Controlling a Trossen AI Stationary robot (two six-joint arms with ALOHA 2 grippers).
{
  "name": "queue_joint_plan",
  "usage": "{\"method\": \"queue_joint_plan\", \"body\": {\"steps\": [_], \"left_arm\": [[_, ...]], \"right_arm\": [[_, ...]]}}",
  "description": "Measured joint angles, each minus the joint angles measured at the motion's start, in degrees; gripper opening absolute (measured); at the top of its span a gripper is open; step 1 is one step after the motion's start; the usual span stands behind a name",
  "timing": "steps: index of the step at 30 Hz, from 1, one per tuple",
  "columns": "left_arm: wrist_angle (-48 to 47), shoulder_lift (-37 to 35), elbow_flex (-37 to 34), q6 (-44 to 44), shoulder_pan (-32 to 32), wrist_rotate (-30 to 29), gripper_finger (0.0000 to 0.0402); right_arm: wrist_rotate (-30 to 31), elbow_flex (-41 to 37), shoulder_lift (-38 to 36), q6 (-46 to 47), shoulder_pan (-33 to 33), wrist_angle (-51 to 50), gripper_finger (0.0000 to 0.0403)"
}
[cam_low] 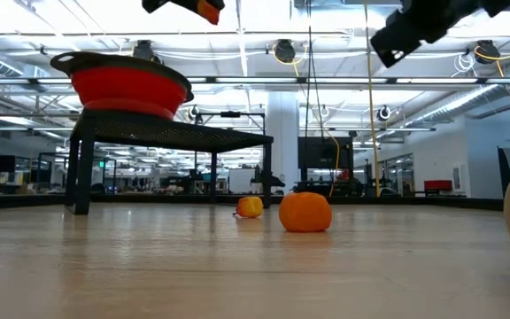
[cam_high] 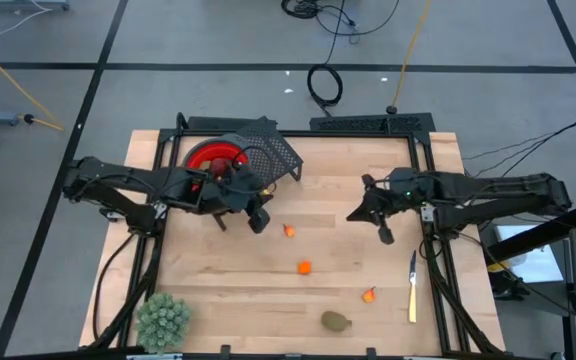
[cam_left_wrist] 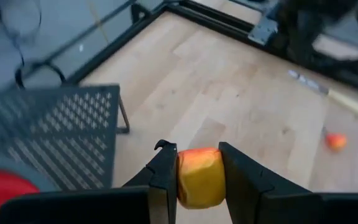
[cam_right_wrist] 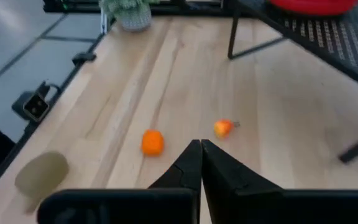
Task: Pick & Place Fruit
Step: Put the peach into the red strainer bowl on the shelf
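Observation:
A yellow-orange fruit piece (cam_left_wrist: 199, 177) sits between the fingers of my left gripper (cam_high: 259, 220), which is shut on it high above the table, beside the dark mesh rack (cam_high: 268, 150). On the rack stands a red bowl (cam_high: 215, 155). My right gripper (cam_high: 385, 236) hangs shut and empty over the table's right half. On the wood lie a small orange-red piece (cam_high: 288, 230), an orange ball (cam_high: 304, 267), another small orange-red piece (cam_high: 370, 294) and a brownish-green oval (cam_high: 336, 321). My left gripper pinches the yellow-orange piece by its two opposite sides (cam_left_wrist: 182, 180) between its two fingers. The fingers slant downward, coming from the table's left side. The piece is lifted clear of the table, as the low view shows (cam_low: 209, 11).
A knife (cam_high: 412, 287) lies near the right edge. A pale green spiky plant (cam_high: 163, 318) stands at the near left corner. The rack's legs (cam_low: 81, 173) stand on the far left part of the table. Bare wood stretches between the two arms.

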Motion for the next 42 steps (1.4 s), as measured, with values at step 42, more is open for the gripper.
{"method": "queue_joint_plan", "body": {"steps": [42], "left_arm": [[25.5, -10.5, 0.0, 31.9, -6.1, -17.8, 0.0088]], "right_arm": [[-4.4, -30.0, -36.7, 12.7, -1.0, 4.5, 0.0]]}}
